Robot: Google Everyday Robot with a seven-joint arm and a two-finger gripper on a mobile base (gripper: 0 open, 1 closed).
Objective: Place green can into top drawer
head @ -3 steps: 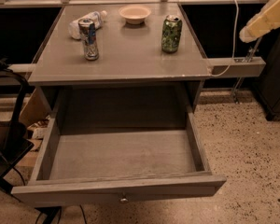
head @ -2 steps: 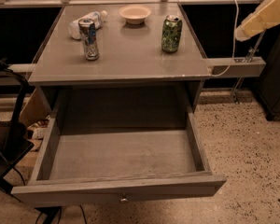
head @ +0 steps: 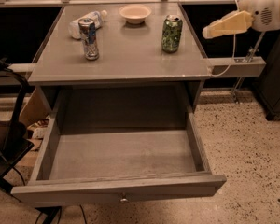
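Camera view showed the green can (head: 171, 33) standing upright on the grey table (head: 130, 62), near its right edge. The gripper (head: 210, 31) hung in the air to the right of the green can, beyond the table edge, about level with the can and apart from it. It pointed toward the can and held nothing. Whether the jaws were released or clenched, I could not tell.

Left of the green can and a little behind it sat a shallow pale bowl (head: 135, 14). Farther left stood a slim can (head: 89, 38), and behind that one lay what seemed to be a plastic bottle (head: 79, 24) on its side.

Below and in front of the green can, the top drawer (head: 121, 155) was pulled fully out, with a small round knob (head: 123, 199) on its front panel.
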